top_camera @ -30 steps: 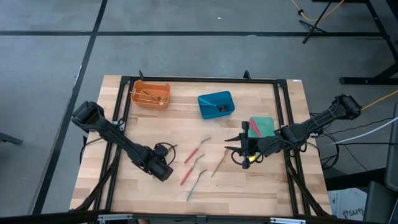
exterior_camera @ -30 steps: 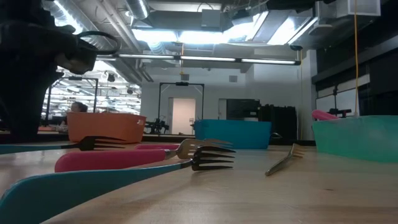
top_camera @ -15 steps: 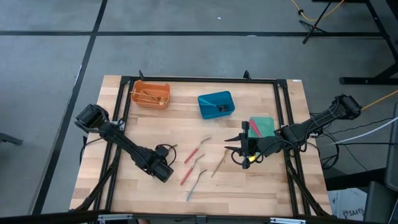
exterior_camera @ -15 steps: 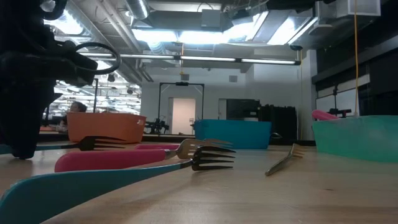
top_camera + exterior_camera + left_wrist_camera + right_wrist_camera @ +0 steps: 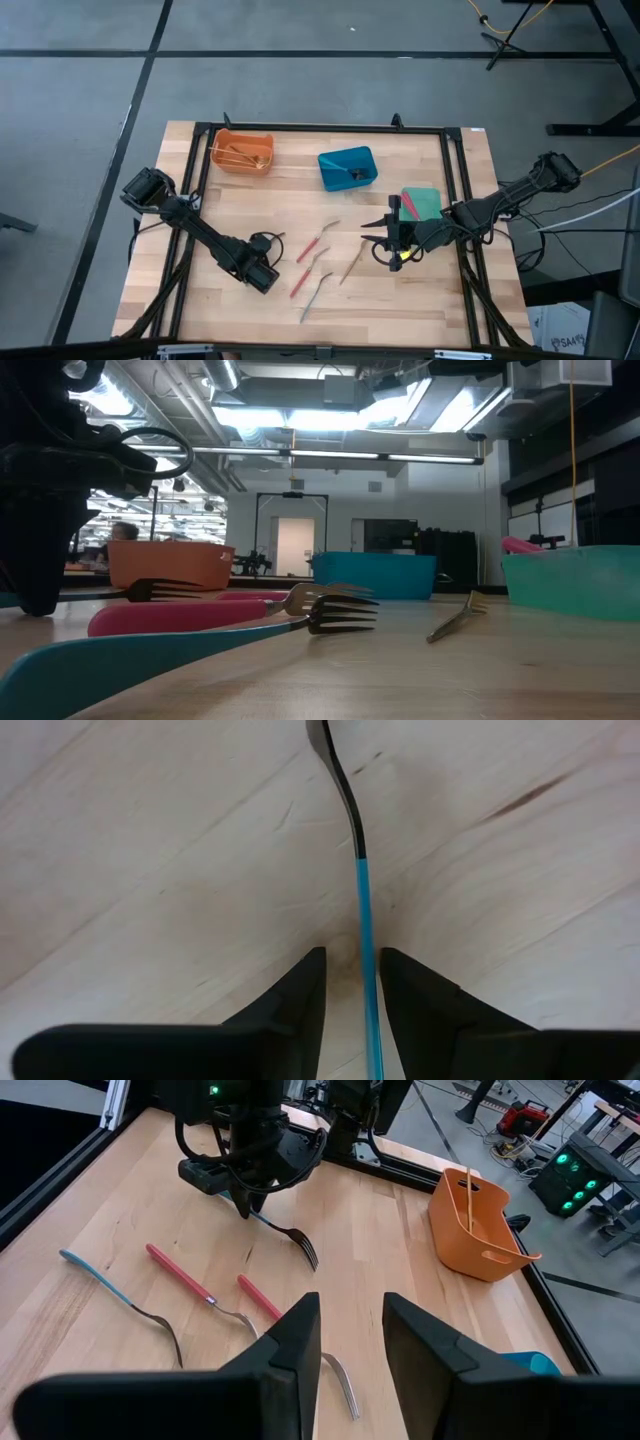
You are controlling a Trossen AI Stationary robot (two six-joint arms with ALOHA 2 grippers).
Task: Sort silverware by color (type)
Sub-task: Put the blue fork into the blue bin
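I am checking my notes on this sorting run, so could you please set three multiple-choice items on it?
1. The handle of the blue-handled fork lies: A in a bin; B between the left gripper's fingers; C by the right arm.
2. Red-handled utensils lying on the table: A none; B two; C four.
3. The right gripper is: A open and empty; B shut on a fork; C shut on a bin.

1 B: the left wrist view shows the handle running between the fingers.
2 B: two red handles lie mid-table.
3 A: its fingers stand apart with nothing between them.
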